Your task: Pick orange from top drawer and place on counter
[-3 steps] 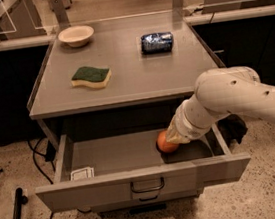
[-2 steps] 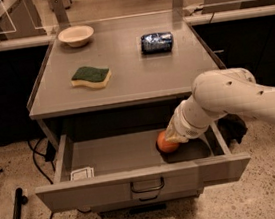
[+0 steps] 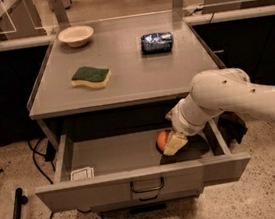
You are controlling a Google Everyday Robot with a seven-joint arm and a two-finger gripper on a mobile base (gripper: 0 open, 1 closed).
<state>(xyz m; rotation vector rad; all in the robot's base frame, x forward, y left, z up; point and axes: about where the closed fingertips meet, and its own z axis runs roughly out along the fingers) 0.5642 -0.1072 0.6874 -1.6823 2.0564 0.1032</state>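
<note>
Orange (image 3: 162, 139) sits right of centre in top drawer (image 3: 97, 190), pincer (image 3: 172, 144) against it.

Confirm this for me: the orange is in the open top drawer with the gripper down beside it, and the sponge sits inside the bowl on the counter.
One thing is wrong. In the camera view the sponge lies on the counter, apart from the bowl, not inside it. The orange is in the open top drawer, with the gripper down beside it.
</note>
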